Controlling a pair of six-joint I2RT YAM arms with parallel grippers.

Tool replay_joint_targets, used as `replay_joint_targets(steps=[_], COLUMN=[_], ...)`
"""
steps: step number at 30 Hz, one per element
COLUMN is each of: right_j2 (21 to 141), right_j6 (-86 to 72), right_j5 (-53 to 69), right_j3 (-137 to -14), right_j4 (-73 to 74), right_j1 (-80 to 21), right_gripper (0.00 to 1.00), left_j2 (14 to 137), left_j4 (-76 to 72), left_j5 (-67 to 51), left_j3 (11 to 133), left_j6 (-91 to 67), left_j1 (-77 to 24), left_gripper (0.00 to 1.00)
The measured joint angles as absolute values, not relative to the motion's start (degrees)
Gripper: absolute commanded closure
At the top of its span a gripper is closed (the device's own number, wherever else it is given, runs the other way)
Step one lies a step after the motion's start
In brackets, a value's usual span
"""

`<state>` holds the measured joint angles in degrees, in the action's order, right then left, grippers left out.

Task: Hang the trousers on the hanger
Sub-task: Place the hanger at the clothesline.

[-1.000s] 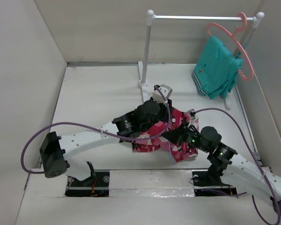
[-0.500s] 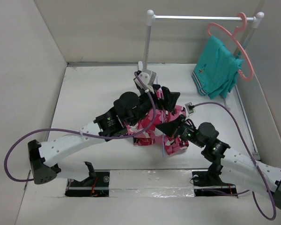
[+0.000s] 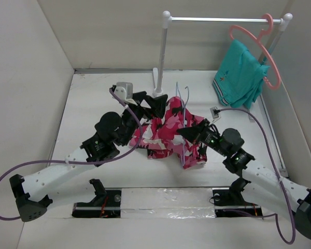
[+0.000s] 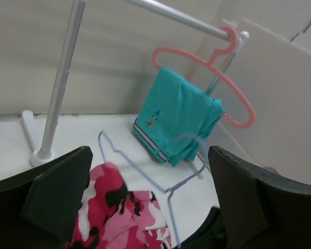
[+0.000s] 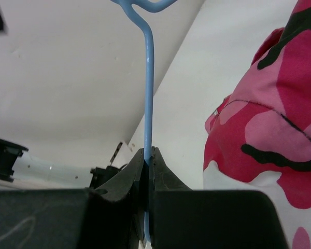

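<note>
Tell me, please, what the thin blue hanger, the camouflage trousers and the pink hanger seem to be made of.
Blue hanger: probably metal wire with a smooth light-blue coating; it is very thin and evenly round.
Trousers: soft matte cloth with a printed camouflage pattern; it hangs in loose folds.
Pink hanger: likely moulded plastic, smooth and uniform in colour; its bar is thick and rounded.

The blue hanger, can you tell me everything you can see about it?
The hanger is thin light-blue wire, probably coated metal, bent into a triangle with a small hook. The right gripper is shut on one straight stretch of it and holds it up on edge with the camouflage trousers hanging through it, near the middle of the table. The part seen from the left wrist is bare wire. Whether the wire touches the trousers cannot be told.
</note>
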<state>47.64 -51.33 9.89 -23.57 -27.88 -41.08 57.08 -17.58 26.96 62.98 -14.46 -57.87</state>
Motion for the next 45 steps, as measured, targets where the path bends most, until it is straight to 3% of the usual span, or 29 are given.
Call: replay_joint_targets(steps=[3,5,10,17,32,45], right_j2=[48.1,49.5,57.04,69.23,90.98,94.37], right_j6=[-51.37,-51.53,-52.36,-50.68,-49.74,-52.14], right_j5=[12.86,14.92,20.69,22.57,27.03,31.53], right_j3=[-26.37,-29.78,-41.67,-60.03,-75.57,-81.58], right_j4=[-25.71,-24.38,-23.4,-20.01,-18.85,-21.45], right_j1=[-35.51,-30.96,-20.51,-14.85,-7.79,-6.15], right_gripper=[1.0,1.0,1.0,1.0,1.0,1.0], left_j2=[54.02,51.83,48.29,47.4,47.0,47.13], left_j4=[-18.44,-19.35,-21.93,-27.68,-27.55,-26.72], left_j5=[27.88,28.49,30.2,33.15,30.41,29.34], left_j3=[53.8,47.81,37.32,27.22,26.5,26.72], left_j6=[-15.4,-16.12,-17.47,-17.65,-18.13,-18.52], left_j1=[-57.34,-57.12,-56.97,-56.49,-56.49,-56.49], left_gripper=[0.22,0.25,0.25,0.22,0.19,0.19])
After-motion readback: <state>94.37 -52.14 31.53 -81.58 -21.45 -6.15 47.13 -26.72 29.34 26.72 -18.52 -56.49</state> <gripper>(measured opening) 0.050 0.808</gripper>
